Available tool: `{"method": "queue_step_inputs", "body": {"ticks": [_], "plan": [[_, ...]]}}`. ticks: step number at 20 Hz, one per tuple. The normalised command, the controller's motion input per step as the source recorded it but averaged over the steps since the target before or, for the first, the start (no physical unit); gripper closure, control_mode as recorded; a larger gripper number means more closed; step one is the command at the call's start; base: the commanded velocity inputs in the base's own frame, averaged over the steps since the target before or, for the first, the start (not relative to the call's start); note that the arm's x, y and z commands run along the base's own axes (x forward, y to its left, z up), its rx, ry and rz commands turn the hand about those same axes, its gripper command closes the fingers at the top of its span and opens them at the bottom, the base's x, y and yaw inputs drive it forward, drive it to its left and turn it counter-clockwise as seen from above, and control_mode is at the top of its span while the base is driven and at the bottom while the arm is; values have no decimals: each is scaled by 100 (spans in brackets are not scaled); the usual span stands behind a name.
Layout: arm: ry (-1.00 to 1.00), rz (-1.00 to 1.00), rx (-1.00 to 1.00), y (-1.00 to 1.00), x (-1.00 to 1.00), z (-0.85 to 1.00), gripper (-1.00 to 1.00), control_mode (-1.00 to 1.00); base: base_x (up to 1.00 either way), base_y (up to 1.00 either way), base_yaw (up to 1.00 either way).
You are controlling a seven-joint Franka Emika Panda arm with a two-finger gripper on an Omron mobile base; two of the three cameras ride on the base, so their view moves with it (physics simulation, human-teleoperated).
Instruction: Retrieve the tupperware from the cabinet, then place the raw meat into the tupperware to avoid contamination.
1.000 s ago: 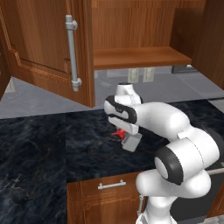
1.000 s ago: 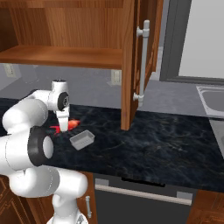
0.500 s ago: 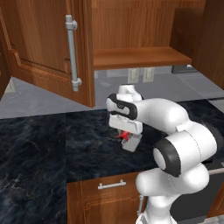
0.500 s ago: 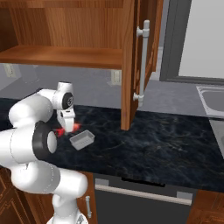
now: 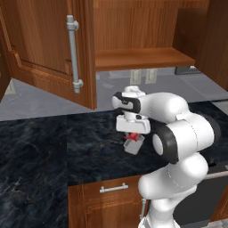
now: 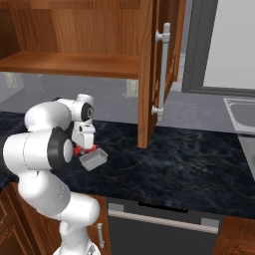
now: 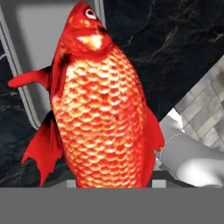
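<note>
On the dark marble counter, the tupperware sits just below the gripper, a pale shallow box with bare grey floor showing in the hand view. Over it hangs the raw meat, a bright red scaled fish, its head toward 12 o'clock and its tail end pinched in the gripper; whether it touches the tupperware floor cannot be told. At 12 o'clock from the arm the cabinet stands with both doors swung wide, its wooden shelf bare. At 3 o'clock in the right base view a sink is cut off by the edge. The fingers themselves just show on either side of the fish.
</note>
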Motion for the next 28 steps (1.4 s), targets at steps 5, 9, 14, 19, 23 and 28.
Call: {"method": "queue_step_inputs", "body": {"ticks": [5,9,14,19,23,28], "plan": [[8,0,0,-1,0,-18,100,-100,0,0,0],[5,0,0,0,0,-8,100,-100,0,0,0],[6,0,0,0,0,-16,100,-100,0,0,0],[10,-2,0,-2,0,-21,100,-100,0,0,0],[7,-1,0,0,0,-12,100,-100,0,0,0],[3,-3,0,-3,-3,-4,100,-100,0,0,0]]}}
